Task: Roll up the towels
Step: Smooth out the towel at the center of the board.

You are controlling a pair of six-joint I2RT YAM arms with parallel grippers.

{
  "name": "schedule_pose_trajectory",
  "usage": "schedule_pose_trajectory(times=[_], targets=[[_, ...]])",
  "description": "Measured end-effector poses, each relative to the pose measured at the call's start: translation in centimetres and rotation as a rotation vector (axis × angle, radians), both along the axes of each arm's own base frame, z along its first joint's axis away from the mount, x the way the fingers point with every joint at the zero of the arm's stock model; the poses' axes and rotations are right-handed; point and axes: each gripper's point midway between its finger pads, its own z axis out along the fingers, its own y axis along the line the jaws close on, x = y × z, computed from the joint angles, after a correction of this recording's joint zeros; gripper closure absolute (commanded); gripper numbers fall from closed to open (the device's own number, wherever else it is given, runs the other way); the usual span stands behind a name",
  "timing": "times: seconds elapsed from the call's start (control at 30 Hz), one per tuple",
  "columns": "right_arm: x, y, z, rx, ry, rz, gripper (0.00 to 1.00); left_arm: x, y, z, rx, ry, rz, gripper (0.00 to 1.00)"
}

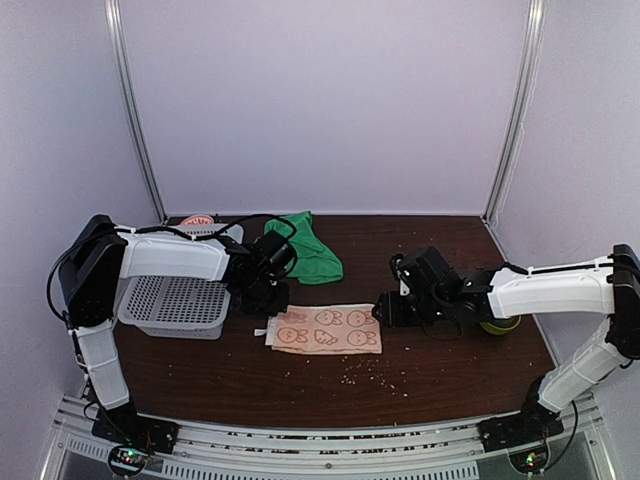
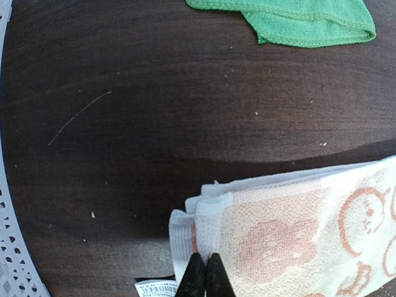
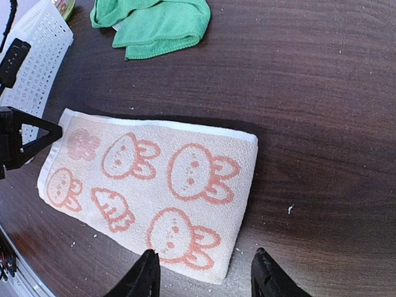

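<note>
Two fingers of the left gripper (image 2: pixel 206 275) are shut tight, tips on the folded end of the pink towel (image 2: pixel 297 229). The right gripper (image 3: pixel 207 275) is open over the other end, holding nothing. The pink towel lies flat mid-table (image 1: pixel 300 385). The green towel (image 1: pixel 305 250) sits crumpled behind it, near a white basket (image 1: pixel 175 300).

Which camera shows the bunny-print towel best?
The right wrist view: nearly the whole bunny-print towel lies flat in frame, figures clear. Top external shows it small; left wrist shows only its folded end.
</note>
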Motion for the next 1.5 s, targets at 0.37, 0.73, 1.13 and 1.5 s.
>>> schedule_pose_trajectory(times=[0.37,0.73,1.13,1.5], targets=[[-1.1,-0.1,-2.6,-0.002,0.093,-0.004,0.39,-0.1,0.1,-0.3,0.009,0.002,-0.017,0.7],[-1.5,-0.1,-5.6,-0.038,0.167,-0.009,0.44,-0.2,-2.9,7.8,-0.087,-0.129,-0.13,0.39],[-1.2,-0.5,-7.6,-0.081,0.2,-0.048,0.63,-1.9,-6.0,7.9,-0.108,-0.132,-0.231,0.56],[-0.9,-1.9,-8.2,-0.077,0.195,-0.091,0.72,-4.1,-4.9,2.1,-0.057,-0.007,-0.264,0.67]])
